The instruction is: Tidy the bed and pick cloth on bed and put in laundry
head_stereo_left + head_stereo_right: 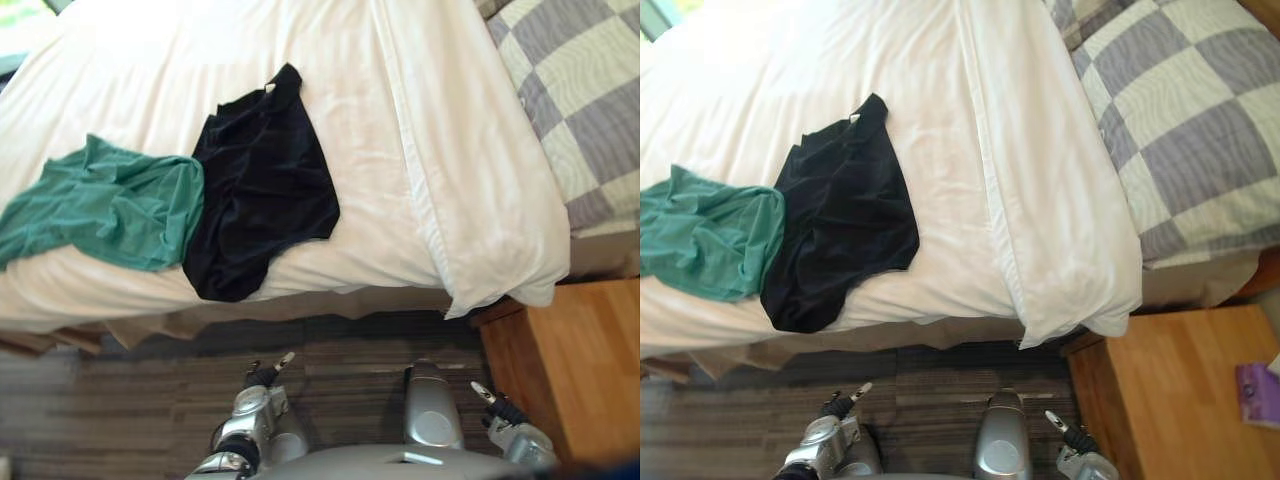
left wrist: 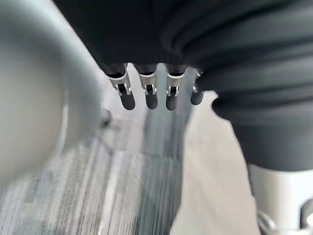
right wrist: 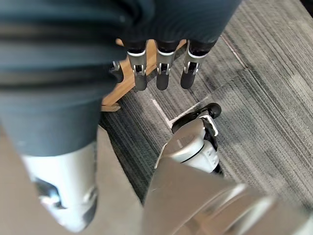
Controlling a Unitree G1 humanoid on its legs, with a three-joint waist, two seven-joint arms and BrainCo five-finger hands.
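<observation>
Down low and nearest, the left hand (image 2: 149, 93) and the right hand (image 3: 164, 73) hang over the grey striped carpet (image 1: 340, 350). Each has its fingers straight and relaxed and grips nothing. Just beyond them stands the bed (image 1: 390, 120) under a white duvet. A black cloth (image 1: 262, 190) lies rumpled near the bed's front edge, its lower end drooping over the side. A teal-green cloth (image 1: 105, 205) lies bunched in soft folds to its left, and their edges meet. A wooden bedside table (image 1: 580, 370) stands to the right of the bed. Farther back at the right, a grey-and-cream checked cover (image 1: 580, 100) lies on the bed.
</observation>
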